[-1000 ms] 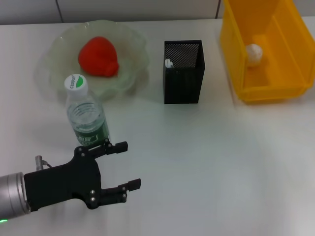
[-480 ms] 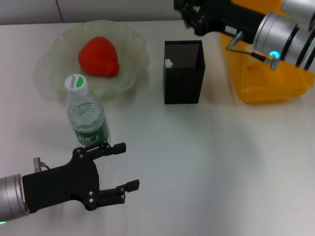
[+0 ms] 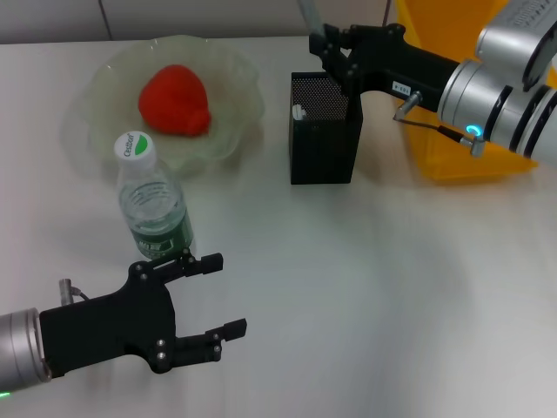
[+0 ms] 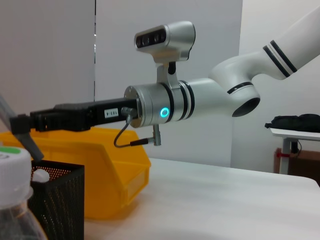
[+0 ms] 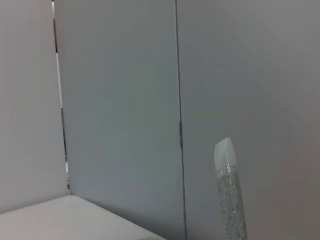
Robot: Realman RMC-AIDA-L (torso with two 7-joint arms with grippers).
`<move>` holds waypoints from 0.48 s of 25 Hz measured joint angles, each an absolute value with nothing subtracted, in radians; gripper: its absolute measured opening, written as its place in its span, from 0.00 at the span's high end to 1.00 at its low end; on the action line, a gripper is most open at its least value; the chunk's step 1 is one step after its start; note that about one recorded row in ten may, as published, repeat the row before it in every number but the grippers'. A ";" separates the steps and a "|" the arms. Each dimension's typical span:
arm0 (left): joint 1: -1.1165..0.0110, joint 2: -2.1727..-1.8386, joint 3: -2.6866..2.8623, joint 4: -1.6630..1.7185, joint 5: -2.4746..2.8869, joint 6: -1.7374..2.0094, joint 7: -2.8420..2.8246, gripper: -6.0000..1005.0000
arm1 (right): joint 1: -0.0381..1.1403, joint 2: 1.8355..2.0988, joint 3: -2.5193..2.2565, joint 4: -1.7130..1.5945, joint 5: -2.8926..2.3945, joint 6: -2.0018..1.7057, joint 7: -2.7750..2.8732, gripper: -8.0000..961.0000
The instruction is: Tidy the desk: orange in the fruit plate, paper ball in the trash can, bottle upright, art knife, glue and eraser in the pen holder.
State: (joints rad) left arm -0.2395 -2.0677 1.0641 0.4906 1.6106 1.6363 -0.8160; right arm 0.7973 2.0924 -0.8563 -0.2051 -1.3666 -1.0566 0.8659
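While the white surface (image 3: 365,287) spans the whole head view, a yellow plastic bin serving as the trash can (image 3: 487,148) stands at its far right with the right arm's silver and black body crossing in front, so the paper ball cannot be seen. Far left sits a pale green translucent scalloped fruit plate (image 3: 235,113) holding the round orange-red fruit (image 3: 174,98) at its middle. Between plate and bin stands a black mesh square pen holder (image 3: 324,139), a small white item (image 3: 298,112) showing inside near its left wall. Right pincer (image 3: 324,45) hangs just above the holder's back rim, black fingers pinching a slim grey translucent stick (image 3: 306,16) that points up and away, probably the art knife or glue, cannot tell which; right wrist view shows its clear tip (image 5: 229,195) against a grey wall. Left pincer (image 3: 219,293) rests low at the near left, fingers spread and holding nothing, just in front of the clear plastic bottle with green label and white cap (image 3: 152,205), which stands upright near the plate's front edge.
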 joint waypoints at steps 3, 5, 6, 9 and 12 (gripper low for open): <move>-0.239 -2.068 1.062 0.492 1.611 1.639 -0.815 0.19 | 0.798 2.092 -0.854 -0.194 -1.366 -1.052 0.865 0.82; -0.240 -2.068 1.061 0.491 1.611 1.640 -0.815 0.19 | 0.798 2.092 -0.852 -0.191 -1.366 -1.052 0.865 0.81; -0.240 -2.068 1.061 0.491 1.611 1.640 -0.815 0.19 | 0.798 2.092 -0.853 -0.189 -1.366 -1.052 0.865 0.81; -0.239 -2.068 1.062 0.491 1.611 1.641 -0.815 0.19 | 0.798 2.092 -0.857 -0.186 -1.366 -1.055 0.867 0.81; -0.239 -2.068 1.062 0.491 1.611 1.645 -0.814 0.19 | 0.790 2.092 -0.858 -0.182 -1.370 -1.065 0.866 0.80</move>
State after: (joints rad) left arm -0.2393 -2.0678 1.0617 0.4909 1.6106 1.6449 -0.8144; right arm 0.7898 2.0924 -0.8581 -0.1818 -1.3698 -1.0653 0.8663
